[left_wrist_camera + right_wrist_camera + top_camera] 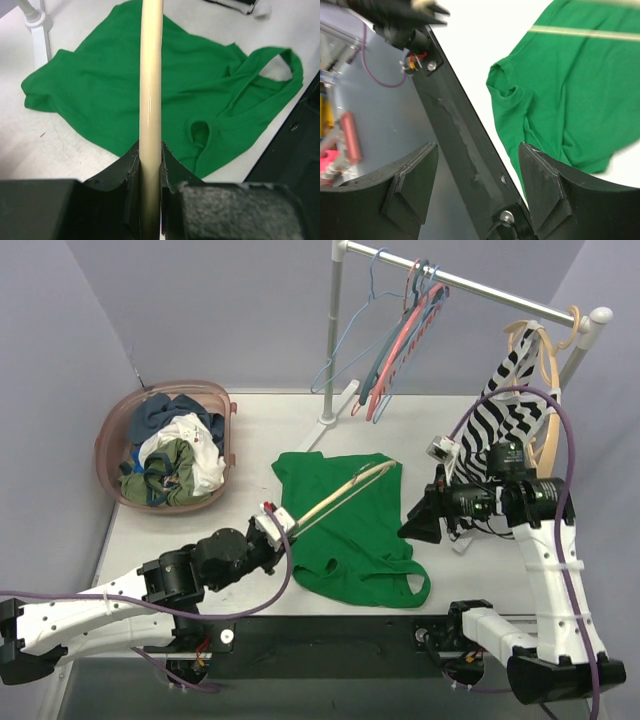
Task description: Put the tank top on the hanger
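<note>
Across the middle of the desk (255, 425) the tank top (360, 540) lies spread nearly flat. Hem is toward the far side; straps and scooped neck are toward the near edge, with the strap loops close to the desk's near lip.

- Hanger (345, 491): carried over the cloth, long axis slanting from near-left to far-right. Its free end reaches above the far-right hem corner. Whether it touches the fabric cannot be told.
- Left claw (273, 520): clamped on the hanger's near-left end. In the wrist view the cream bar runs straight up between the pads.
- Right claw (412, 528): jaws apart, nothing between them, just beside the garment's right edge and aimed down-left. It is the nearer arm to the straps and right side seam.

Key relation, as a judgement: the hanger points at the hem, not the neck. The cloth probably has to be lifted open by the free right claw, or the hanger swung round toward the straps.

Surface is smooth, white and matte; thin knit should bunch and slide on it. Room is fair. The laundry basket (108, 435) sits far-left, well apart. The rail (470, 285), with its thin hangers and a striped top (505, 390), stands far-right, close behind the right arm.
</note>
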